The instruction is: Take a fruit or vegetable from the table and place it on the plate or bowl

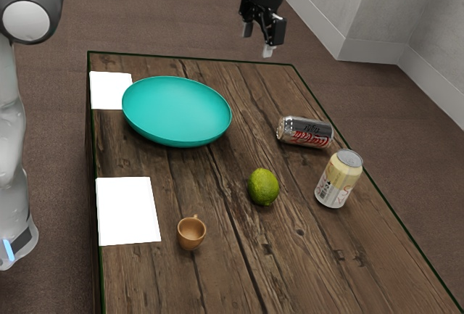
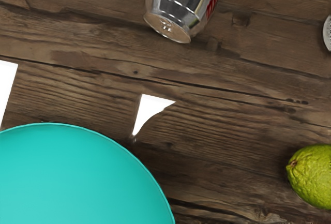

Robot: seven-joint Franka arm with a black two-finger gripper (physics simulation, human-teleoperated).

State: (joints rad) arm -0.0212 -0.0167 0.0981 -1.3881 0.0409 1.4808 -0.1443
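End effector point(image 1: 258, 40) hangs with fingers point(image 1: 268, 48) spread, well apart from the lime point(image 1: 264, 186).

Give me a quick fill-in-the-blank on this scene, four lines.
1. The only fruit on the table is a green ____.
2. The teal plate has ____ on it.
3. The red-and-silver can lies on its ____.
4. The claw hangs above the table's far edge, fingers ____.
Missing words: lime; nothing; side; open.
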